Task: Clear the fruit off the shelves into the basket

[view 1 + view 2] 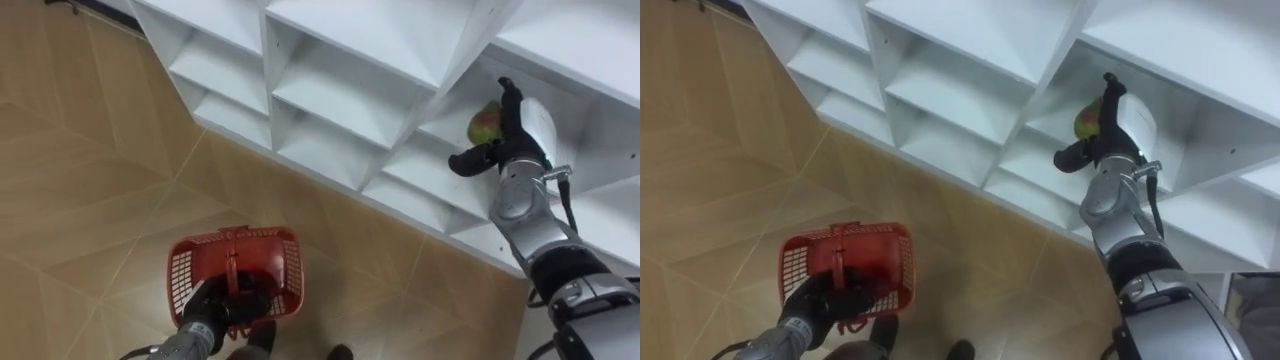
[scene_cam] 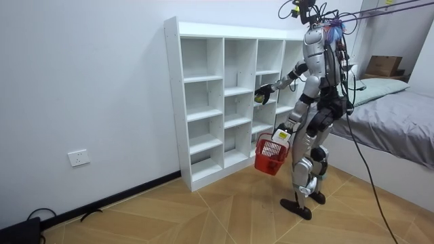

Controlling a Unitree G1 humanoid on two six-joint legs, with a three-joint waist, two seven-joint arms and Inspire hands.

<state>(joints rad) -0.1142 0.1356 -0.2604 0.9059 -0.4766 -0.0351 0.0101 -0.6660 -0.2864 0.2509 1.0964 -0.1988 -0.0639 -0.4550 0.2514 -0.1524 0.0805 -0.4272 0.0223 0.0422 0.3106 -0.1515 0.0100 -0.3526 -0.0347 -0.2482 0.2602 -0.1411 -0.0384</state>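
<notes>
One fruit: a green-yellow piece with a reddish blush (image 1: 484, 122) sits in a cubby of the white closet (image 1: 330, 92), on the right of the eye views.
Right hand: the right hand (image 1: 522, 130) is up inside that cubby, set against the fruit's right side. It has not closed on the fruit.
Left hand: the left hand (image 1: 210, 312) is low at the robot's side, curled round the handle of the red basket (image 1: 288, 262), which hangs above the floor (image 1: 90, 180), well below the fruit.
Step in hand: by my reading, taking the fruit off its shelf.
Doing it well: get a full wrap before pulling, because a round fruit that is nudged will likely roll deeper. Draw it straight out toward the body, clear of the cubby's divider. Then bring fruit and basket together and let go low inside the basket — no drop from height.
Surface: smooth white shelf boards with no front lip that I can make out, so nothing would check a roll.
Room: the robot stands upright close before the closet. The floor is wood in an angled pattern, with a plain wall (image 2: 88, 81) and a socket (image 2: 79, 158) at the room view's left. A bed (image 2: 400, 125) is at its right.
</notes>
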